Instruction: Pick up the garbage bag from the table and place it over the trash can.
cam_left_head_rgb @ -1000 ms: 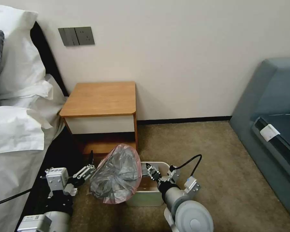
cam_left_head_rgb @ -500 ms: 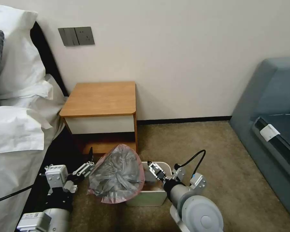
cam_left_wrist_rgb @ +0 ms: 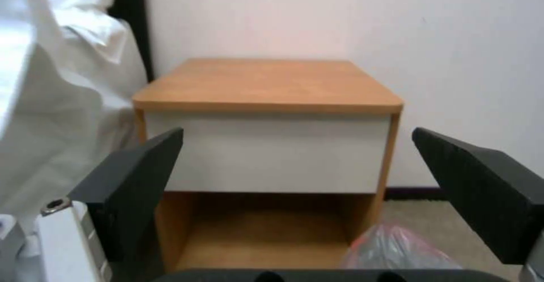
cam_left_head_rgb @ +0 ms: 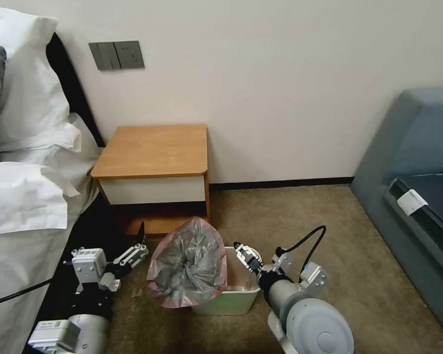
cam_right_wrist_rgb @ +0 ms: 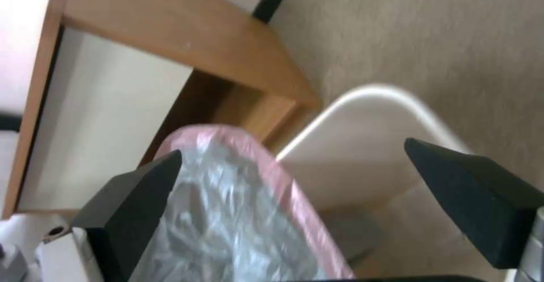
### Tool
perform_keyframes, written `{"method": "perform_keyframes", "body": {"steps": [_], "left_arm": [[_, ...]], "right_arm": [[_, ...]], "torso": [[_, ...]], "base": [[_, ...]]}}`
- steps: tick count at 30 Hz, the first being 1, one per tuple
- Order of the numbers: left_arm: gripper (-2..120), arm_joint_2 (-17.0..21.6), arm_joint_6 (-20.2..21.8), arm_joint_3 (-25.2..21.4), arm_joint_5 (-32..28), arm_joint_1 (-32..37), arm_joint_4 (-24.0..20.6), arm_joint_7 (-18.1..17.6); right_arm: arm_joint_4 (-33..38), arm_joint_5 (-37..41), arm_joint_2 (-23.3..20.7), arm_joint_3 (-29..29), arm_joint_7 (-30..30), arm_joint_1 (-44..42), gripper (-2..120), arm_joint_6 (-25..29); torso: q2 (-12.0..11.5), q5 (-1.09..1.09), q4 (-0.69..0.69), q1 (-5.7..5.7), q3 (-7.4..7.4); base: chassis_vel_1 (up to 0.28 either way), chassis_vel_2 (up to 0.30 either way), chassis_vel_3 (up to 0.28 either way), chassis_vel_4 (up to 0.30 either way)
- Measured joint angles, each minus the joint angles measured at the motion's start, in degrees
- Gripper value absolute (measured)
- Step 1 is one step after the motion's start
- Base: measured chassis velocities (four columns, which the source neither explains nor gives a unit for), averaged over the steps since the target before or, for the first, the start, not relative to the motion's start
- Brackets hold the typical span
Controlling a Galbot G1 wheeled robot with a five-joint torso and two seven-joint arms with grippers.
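The garbage bag (cam_left_head_rgb: 187,263), crinkly grey with a pink rim, stands with its mouth open against the left end of the cream trash can (cam_left_head_rgb: 234,295) and hides that end. My left gripper (cam_left_head_rgb: 139,244) is open just left of the bag, apart from it, and faces the table (cam_left_wrist_rgb: 272,82). A corner of the bag (cam_left_wrist_rgb: 397,248) shows below its fingers. My right gripper (cam_left_head_rgb: 244,254) hovers open over the can's right half. From the right wrist, the bag (cam_right_wrist_rgb: 227,214) and the can's rim (cam_right_wrist_rgb: 368,92) lie beyond its spread fingers (cam_right_wrist_rgb: 136,188), with nothing held.
The table (cam_left_head_rgb: 152,150) stands against the wall just behind the can. A bed with white sheets (cam_left_head_rgb: 24,196) runs along the left. A blue-grey sofa (cam_left_head_rgb: 413,162) takes up the right. Open carpet (cam_left_head_rgb: 300,211) lies between the can and the sofa.
The bag has shifted right and now stands more upright against the can. My right arm has drawn to the right, away from the bag. My left gripper has edged slightly right.
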Motion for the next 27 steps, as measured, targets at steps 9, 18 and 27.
{"method": "perform_keyframes", "body": {"steps": [9,18,27], "left_arm": [[100,2.81,2.04,4.21,1.01,-2.47,0.26,0.13],[100,5.60,4.30,11.47,4.09,-3.76,4.67,-2.45],[100,7.07,7.42,14.53,5.83,-4.75,7.16,-6.97]], "right_arm": [[-0.85,-2.90,-0.75,2.97,-1.08,-0.49,100,0.00],[-1.58,-5.00,-0.10,5.98,-3.72,-0.92,100,-0.05],[-1.82,-6.96,0.14,7.12,-5.09,-1.29,100,-0.05]], "torso": [[0.00,0.00,0.00,0.00,0.00],[0.00,0.00,0.00,0.00,0.00],[0.00,0.00,0.00,0.00,0.00]], "base": [[0.000,0.000,0.000,0.000],[0.000,0.000,0.000,0.000],[0.000,0.000,0.000,0.000]]}}
